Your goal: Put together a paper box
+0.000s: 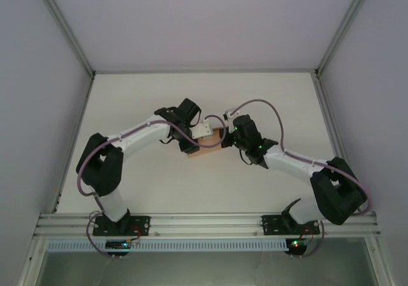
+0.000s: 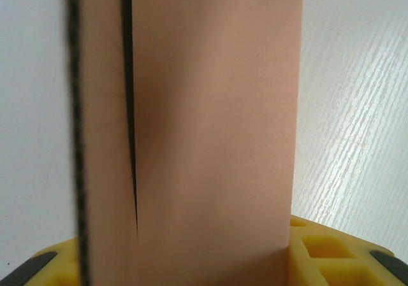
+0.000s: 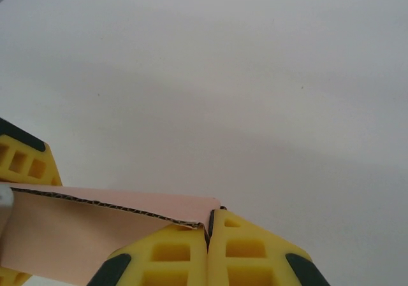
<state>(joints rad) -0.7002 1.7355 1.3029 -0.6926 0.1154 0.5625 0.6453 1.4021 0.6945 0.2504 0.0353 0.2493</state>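
Note:
The paper box (image 1: 205, 151), salmon-pink card, is held above the middle of the table between both arms. My left gripper (image 1: 191, 141) is opening around it from the left. In the left wrist view the paper box (image 2: 217, 127) stands upright between the yellow fingers (image 2: 331, 251) of the left gripper (image 2: 191, 264), with a dark slit beside a flap on its left. My right gripper (image 1: 224, 137) meets the box from the right. In the right wrist view the right gripper (image 3: 208, 225) is shut, with the corner of a flap of the paper box (image 3: 76, 235) pinched in its seam.
The white table (image 1: 268, 101) lies bare around the arms, with grey walls and an aluminium frame (image 1: 204, 225) along the near edge. A yellow finger of the left gripper (image 3: 22, 162) shows at the left edge of the right wrist view.

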